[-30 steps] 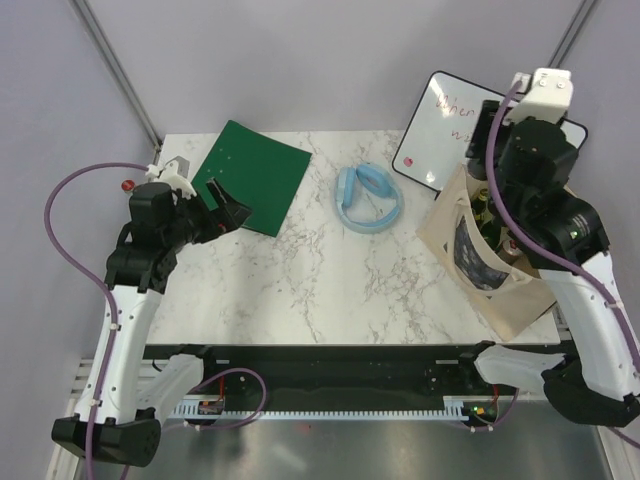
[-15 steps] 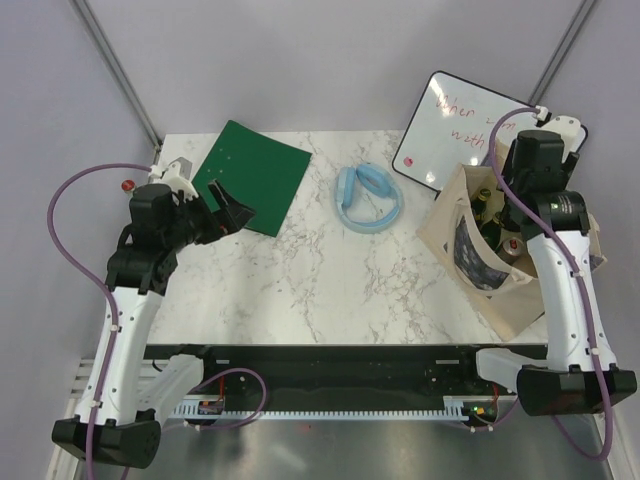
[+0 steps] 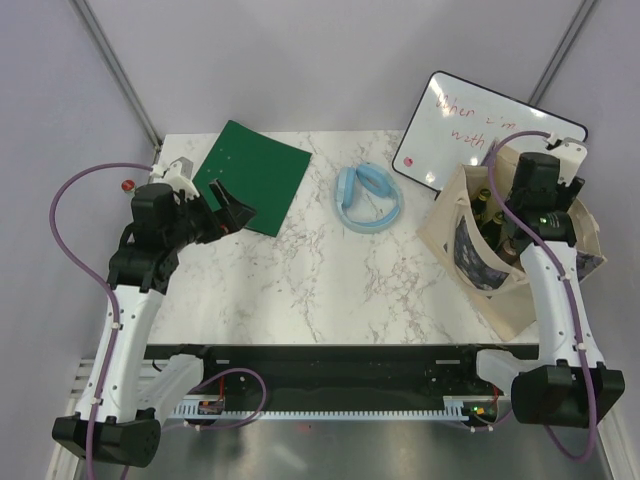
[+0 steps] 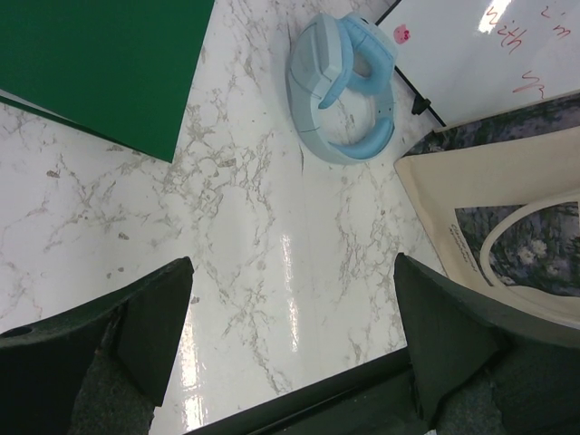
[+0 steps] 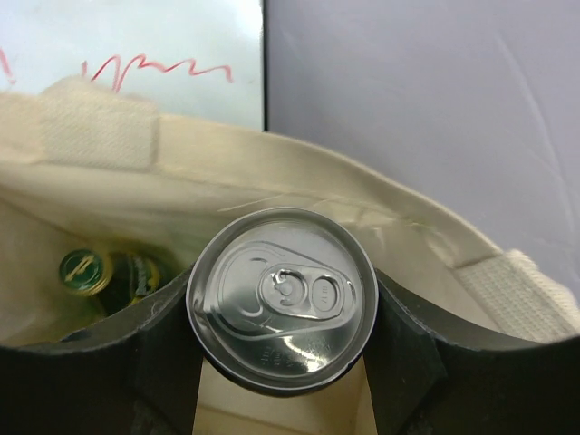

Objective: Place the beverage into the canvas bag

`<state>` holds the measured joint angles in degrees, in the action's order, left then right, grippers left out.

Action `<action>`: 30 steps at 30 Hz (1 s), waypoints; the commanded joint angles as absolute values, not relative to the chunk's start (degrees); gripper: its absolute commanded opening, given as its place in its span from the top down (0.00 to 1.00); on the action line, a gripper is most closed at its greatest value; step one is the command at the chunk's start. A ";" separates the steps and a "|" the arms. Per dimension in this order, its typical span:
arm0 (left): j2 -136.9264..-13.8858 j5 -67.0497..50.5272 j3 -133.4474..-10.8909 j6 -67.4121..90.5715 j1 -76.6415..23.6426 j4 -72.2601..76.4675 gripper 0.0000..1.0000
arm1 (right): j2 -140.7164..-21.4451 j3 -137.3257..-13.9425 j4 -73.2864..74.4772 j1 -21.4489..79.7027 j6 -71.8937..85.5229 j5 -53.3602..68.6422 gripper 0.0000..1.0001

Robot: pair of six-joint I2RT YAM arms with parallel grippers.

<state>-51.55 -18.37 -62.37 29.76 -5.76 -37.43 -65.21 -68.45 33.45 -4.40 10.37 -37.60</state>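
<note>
The canvas bag [image 3: 452,228] stands at the table's right edge, tan with a dark printed patch; it also shows in the left wrist view [image 4: 471,227]. My right gripper [image 3: 543,201] reaches down into the bag's open top. In the right wrist view it [image 5: 283,308] is shut on a silver beverage can [image 5: 283,294], held upright between both fingers inside the bag's cloth walls [image 5: 299,177]. A green-capped bottle [image 5: 86,272] stands lower in the bag. My left gripper [image 3: 228,205] is open and empty above the table's left side, and its jaws [image 4: 292,272] stand wide apart.
A green board [image 3: 250,175] lies at the back left. A light-blue ring-shaped object [image 3: 368,198] lies at the back middle. A white board with red writing [image 3: 460,120] leans behind the bag. More bottle tops [image 3: 487,205] show in the bag.
My right arm has come down from above the white board, carrying the can into the bag's open top. The left arm has stayed put.
</note>
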 commanded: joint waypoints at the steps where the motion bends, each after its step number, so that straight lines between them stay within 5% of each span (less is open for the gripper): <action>1: -51.77 -19.51 -62.14 28.04 -5.98 -34.89 0.01 | -61.61 -64.35 20.93 -7.29 12.12 -42.27 1.00; 15: -51.86 -19.95 -62.49 28.13 -6.06 -34.80 0.01 | -60.91 -49.75 11.16 -11.25 19.07 -42.80 1.00; 30: -51.50 -19.86 -62.23 28.21 -6.07 -34.54 0.01 | -56.79 -62.93 18.20 -11.34 15.91 -25.94 1.00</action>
<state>-51.86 -18.55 -62.37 29.74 -5.89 -37.06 -60.66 -58.15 20.25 -11.16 16.71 -33.63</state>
